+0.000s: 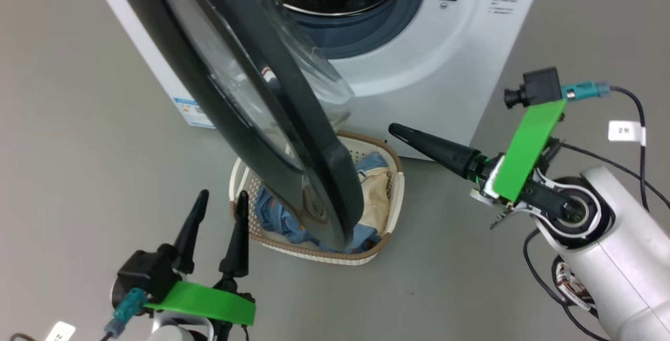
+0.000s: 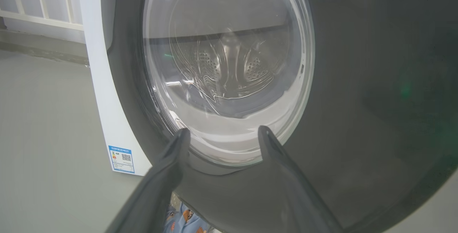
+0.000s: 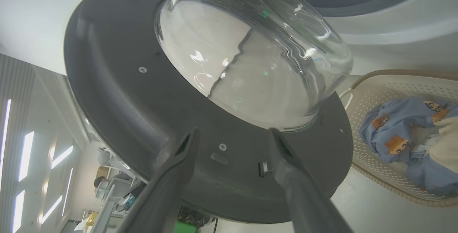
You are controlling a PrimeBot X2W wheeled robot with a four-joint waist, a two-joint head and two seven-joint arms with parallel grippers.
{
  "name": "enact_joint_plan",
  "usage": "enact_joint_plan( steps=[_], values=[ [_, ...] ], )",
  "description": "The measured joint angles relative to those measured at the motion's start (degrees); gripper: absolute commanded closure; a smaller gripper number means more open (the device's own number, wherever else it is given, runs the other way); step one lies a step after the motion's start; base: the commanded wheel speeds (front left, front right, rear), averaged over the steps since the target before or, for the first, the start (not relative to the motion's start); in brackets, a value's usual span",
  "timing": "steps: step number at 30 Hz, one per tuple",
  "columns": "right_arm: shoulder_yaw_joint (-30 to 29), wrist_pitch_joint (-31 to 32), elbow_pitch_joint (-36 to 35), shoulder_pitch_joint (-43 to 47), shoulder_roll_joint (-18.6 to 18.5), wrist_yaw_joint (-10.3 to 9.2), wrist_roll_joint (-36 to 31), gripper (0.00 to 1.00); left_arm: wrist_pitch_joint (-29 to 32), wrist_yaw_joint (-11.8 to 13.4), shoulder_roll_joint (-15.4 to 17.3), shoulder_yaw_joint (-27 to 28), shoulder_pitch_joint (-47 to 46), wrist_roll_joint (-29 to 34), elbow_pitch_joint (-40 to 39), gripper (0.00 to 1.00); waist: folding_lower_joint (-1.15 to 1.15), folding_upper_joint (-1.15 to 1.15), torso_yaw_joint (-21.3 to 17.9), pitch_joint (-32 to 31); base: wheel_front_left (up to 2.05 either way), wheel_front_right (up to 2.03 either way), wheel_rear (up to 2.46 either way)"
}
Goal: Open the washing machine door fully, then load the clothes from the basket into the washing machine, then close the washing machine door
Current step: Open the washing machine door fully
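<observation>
— Grey bare floor (image 1: 78, 173) all round, with the big white boxy front-loading washing machine (image 1: 445, 68) at twelve o'clock. How does the door stand?

— Half open. The large round washing machine door (image 1: 293, 136), with its glossy black rim and bulging clear glass, shows edge-on in the head view. Its long line runs from eleven o'clock to five o'clock. Its free edge hangs over the small cream perforated plastic basket (image 1: 314, 255).

— And the tools?

— The right tool (image 3: 233, 132) sits at three o'clock of the door, facing its inner side, fingers apart with nothing between them. The left tool (image 1: 222, 195) is at seven o'clock, on the outer face, fingers also apart and empty.

— Which one finishes the swing?

— I judge the right one. The door lies at its nine o'clock, so a push on the inner rim would carry it wider. The light-blue printed clothes (image 3: 397, 125) lie in the basket, partly under the door.
</observation>
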Motion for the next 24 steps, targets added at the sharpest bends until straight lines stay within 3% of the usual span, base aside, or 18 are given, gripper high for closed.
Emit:
enact_joint_plan(
  steps=[15,24],
  values=[
    [5.68,-17.03,-0.42,5.1,-6.27,0.0,-4.05,0.0,0.0,-0.32,0.01,4.35,1.07,1.87,0.36,0.0,0.0,0.0,-5.77,-1.91,0.0,0.0,0.0],
    [11.0,-30.84,2.02,7.6,-10.89,0.01,-6.46,0.0,0.0,-0.32,0.01,5.64,1.66,2.11,0.35,0.0,0.0,0.0,-7.37,-3.3,0.0,0.0,0.0]
  ],
)
